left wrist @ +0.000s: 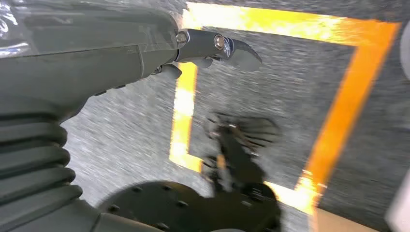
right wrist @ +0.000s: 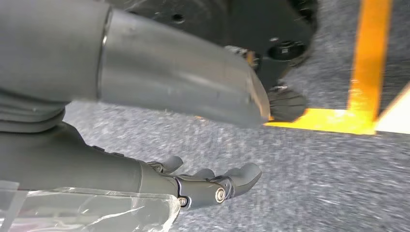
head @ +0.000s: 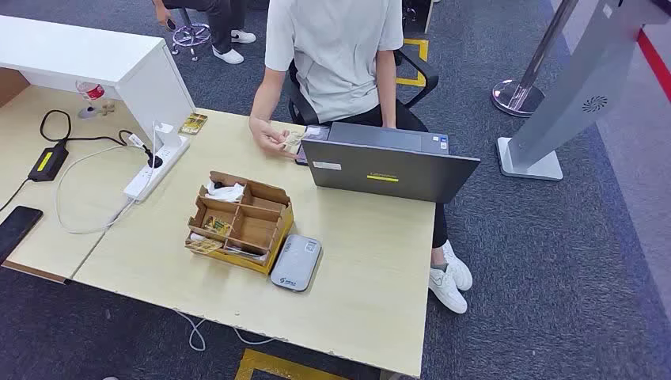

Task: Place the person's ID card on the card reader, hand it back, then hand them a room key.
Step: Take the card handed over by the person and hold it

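while the person's hand (head: 269,139) holds the id card (head: 291,141) at twelve o'clock, beyond the card reader (head: 296,262), your left hand (left wrist: 212,48) and right hand (right wrist: 208,181) hang with fingers apart, holding nothing, ready to receive it.

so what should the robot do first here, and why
Probably raise the left hand toward the seated person's hand, which holds a small card at the table's far edge. Both the right hand and the left hand hang over the carpet holding nothing, and the flat grey card reader lies bare.
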Available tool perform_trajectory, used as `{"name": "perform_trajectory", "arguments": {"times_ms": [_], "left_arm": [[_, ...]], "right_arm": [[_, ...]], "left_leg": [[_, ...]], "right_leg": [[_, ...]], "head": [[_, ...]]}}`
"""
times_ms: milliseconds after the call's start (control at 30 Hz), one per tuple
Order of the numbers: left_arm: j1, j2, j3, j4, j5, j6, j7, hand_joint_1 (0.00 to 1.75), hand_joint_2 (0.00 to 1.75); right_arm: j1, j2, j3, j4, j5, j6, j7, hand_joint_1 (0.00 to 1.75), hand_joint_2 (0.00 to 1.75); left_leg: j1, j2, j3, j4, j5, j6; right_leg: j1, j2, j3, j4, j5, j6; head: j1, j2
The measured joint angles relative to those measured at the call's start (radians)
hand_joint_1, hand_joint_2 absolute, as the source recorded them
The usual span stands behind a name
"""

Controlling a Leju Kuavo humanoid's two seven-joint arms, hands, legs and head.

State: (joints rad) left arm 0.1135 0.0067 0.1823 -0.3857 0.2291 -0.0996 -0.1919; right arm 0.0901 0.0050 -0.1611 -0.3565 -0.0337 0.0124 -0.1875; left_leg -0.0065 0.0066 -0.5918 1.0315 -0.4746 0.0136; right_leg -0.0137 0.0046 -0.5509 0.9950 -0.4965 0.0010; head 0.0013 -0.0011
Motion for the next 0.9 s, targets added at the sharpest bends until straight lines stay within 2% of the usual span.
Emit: {"name": "perform_trajectory", "arguments": {"times_ms": [233, 367, 567, 900], "left_arm": [[-0.019, 0.004, 0.124, -0.006, 0.067, -0.053, -0.116, 0.0, 1.75], [-0.025, -0.014, 0.219, -0.064, 0.072, -0.091, -0.173, 0.0, 1.75], [-0.02, -0.064, 0.316, -0.222, 0.075, -0.132, -0.216, 0.0, 1.75], [0.042, -0.136, 0.358, -0.571, 0.118, -0.129, -0.293, 0.0, 1.75]], "right_arm": [[-0.025, 0.0, -0.086, 0.027, -0.016, 0.016, -0.08, 0.0, 0.0], [-0.036, 0.0, -0.132, 0.04, -0.021, 0.019, -0.117, 0.0, 0.0], [-0.047, 0.002, -0.188, 0.056, -0.022, 0.017, -0.149, 0.0, 0.0], [-0.061, 0.008, -0.269, 0.077, -0.019, 0.01, -0.18, 0.0, 0.0]], "left_leg": [[0.0, 0.0, 0.0, 0.0, 0.0, 0.0], [0.0, 0.0, 0.0, 0.0, 0.0, 0.0], [0.0, 0.0, 0.0, 0.0, 0.0, 0.0], [0.0, 0.0, 0.0, 0.0, 0.0, 0.0]], "right_leg": [[0.0, 0.0, 0.0, 0.0, 0.0, 0.0], [0.0, 0.0, -0.001, 0.0, 0.0, 0.0], [0.0, 0.0, 0.001, 0.0, 0.0, 0.0], [0.0, 0.0, 0.0, 0.0, 0.0, 0.0]], "head": [[0.0, 0.0], [0.0, 0.0], [0.0, 0.0], [0.0, 0.0]]}}
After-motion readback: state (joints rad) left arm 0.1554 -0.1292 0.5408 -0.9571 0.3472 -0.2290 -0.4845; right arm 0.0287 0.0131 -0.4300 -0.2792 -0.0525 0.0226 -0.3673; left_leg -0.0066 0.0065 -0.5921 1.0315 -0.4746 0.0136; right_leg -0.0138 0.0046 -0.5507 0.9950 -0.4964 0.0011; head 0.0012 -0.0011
